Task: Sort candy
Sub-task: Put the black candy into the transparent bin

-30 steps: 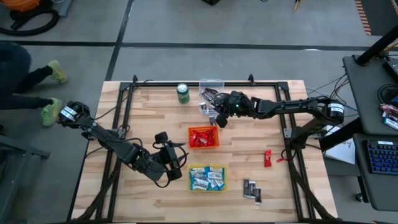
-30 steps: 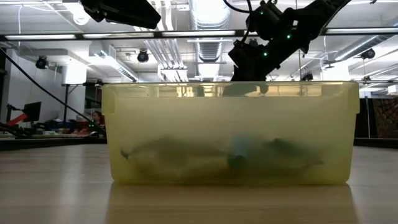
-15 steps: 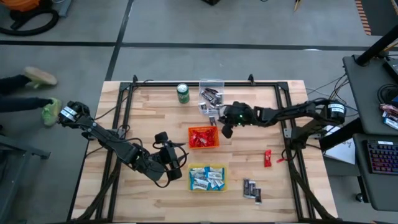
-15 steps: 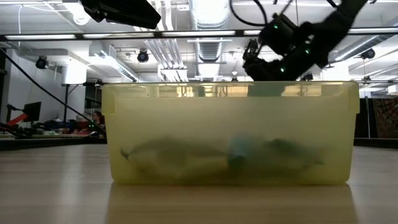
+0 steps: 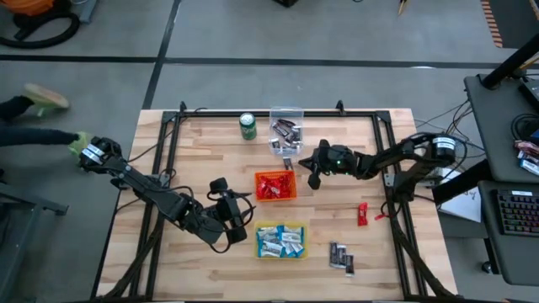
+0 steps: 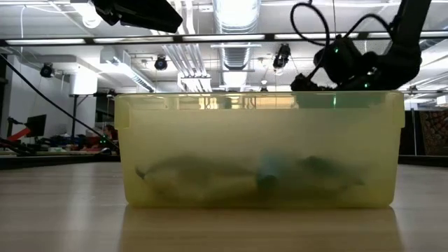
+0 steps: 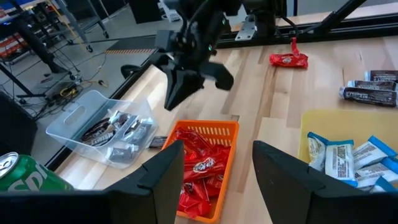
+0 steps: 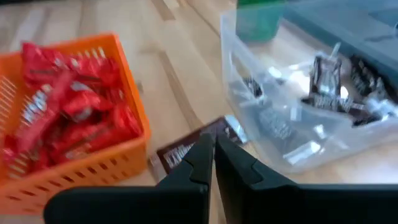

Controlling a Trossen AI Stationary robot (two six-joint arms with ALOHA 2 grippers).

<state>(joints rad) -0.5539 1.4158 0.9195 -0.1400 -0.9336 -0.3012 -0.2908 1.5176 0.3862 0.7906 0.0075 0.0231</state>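
Observation:
My right gripper (image 5: 312, 174) hangs shut above the table, right of the clear bin (image 5: 286, 133), which holds dark candy. One dark bar (image 8: 185, 148) lies flat on the wood between the clear bin and the orange bin (image 5: 275, 186) of red candy; the left wrist view shows my right gripper (image 7: 181, 93) clear above it. The yellow bin (image 5: 280, 241) holds blue-and-white bars. A red bar (image 5: 363, 213) and three dark bars (image 5: 340, 256) lie loose on the table's right half. My left gripper (image 7: 214, 180) waits open, left of the yellow bin.
A green can (image 5: 248, 125) stands near the far edge, left of the clear bin. The yellow bin (image 6: 259, 150) fills the low view. A black frame rail (image 5: 392, 181) runs along the table's sides. A person's shoes (image 5: 46, 97) show on the floor at left.
My right gripper has moved down toward the table beside the clear bin and come lower in the low view. The person's feet at left have shifted.

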